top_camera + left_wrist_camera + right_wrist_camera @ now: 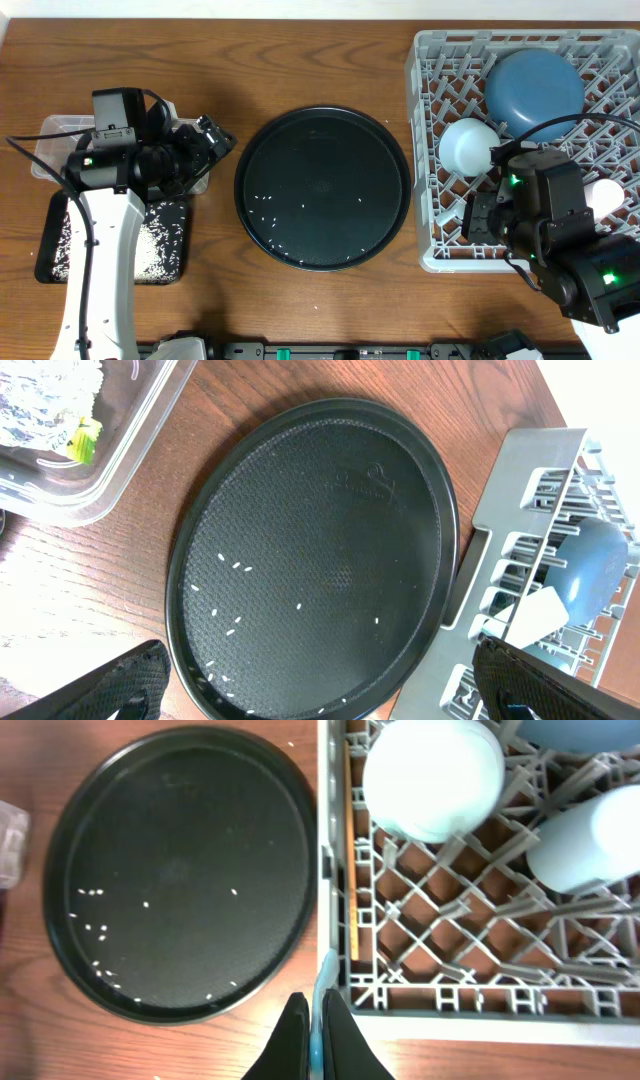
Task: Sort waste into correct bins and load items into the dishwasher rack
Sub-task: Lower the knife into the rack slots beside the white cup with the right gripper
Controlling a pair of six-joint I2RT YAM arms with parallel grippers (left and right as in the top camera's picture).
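Right pincer (318, 1042) clamped on a thin pale-blue piece (320, 982) at the rack (470, 1003) — left pincer (320, 665) apart

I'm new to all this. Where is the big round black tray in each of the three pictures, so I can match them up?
Overhead: the round black tray lies in the middle of the table.
Left wrist: it fills the middle of the picture, seen at a slant.
Right wrist: it takes up the left half.
Shared landmark: the grey rack, right beside the tray in every view.
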